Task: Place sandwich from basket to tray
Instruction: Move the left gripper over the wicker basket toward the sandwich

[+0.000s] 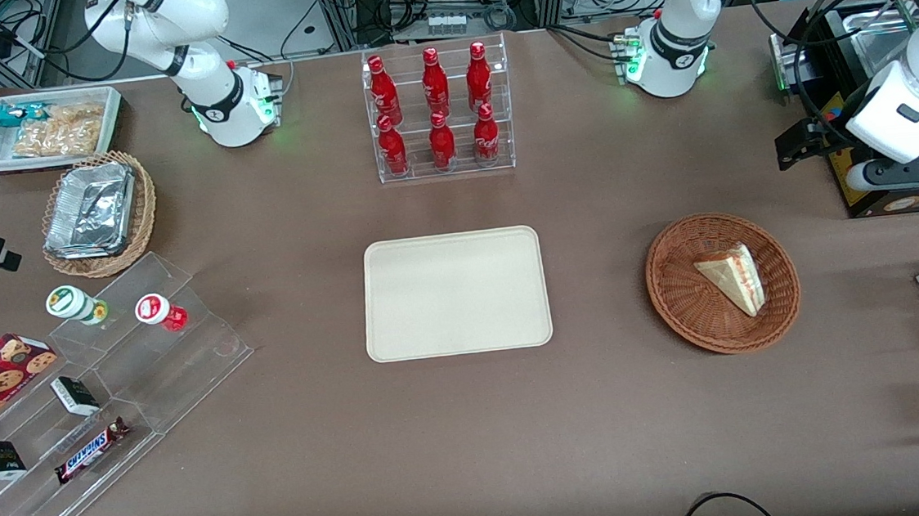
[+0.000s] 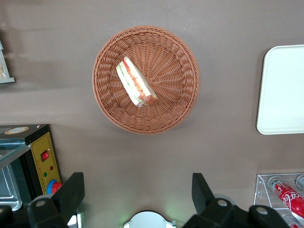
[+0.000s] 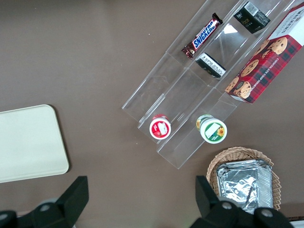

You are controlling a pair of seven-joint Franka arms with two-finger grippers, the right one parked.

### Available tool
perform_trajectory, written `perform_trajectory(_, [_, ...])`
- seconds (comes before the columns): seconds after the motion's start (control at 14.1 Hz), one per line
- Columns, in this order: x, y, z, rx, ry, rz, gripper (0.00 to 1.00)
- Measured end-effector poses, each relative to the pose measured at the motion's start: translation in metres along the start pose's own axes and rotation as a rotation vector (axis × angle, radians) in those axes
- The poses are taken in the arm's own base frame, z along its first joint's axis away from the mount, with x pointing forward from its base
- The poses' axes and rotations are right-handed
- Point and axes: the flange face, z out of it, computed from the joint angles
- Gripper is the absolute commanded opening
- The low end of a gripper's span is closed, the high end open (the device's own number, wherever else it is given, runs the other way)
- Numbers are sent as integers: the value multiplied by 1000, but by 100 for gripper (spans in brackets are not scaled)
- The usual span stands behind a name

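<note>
The sandwich (image 1: pixel 733 277) lies in the basket (image 1: pixel 680 302), which sits well apart from the bare tray (image 1: pixel 456 293), toward the working arm's end. The gripper (image 2: pixel 137 199) hangs above the table, fingers (image 2: pixel 71 192) spread apart, holding nothing

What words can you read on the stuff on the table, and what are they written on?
"SNICKERS": on the brown chocolate bar lying on the clear plastic stepped stand.
The white script on the red bottles is too small to read.
The print on the red cookie box, the small black boxes and the two round lids is also unreadable.
The left arm's open gripper hovers above the table beside the woven basket.
</note>
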Motion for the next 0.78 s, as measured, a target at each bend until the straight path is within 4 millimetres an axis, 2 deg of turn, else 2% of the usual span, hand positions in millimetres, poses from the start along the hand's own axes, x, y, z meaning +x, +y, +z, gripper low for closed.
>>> perform_trajectory(0.28, [0, 0, 6, 1, -20, 0, 100])
perform_trajectory(0.42, [2, 0, 24, 3, -57, 1, 100])
perform_trajectory(0.57, [10, 0, 63, 4, -101, 0, 100])
perform_trajectory(0.78, [24, -1, 141, 2, -86, -2, 100])
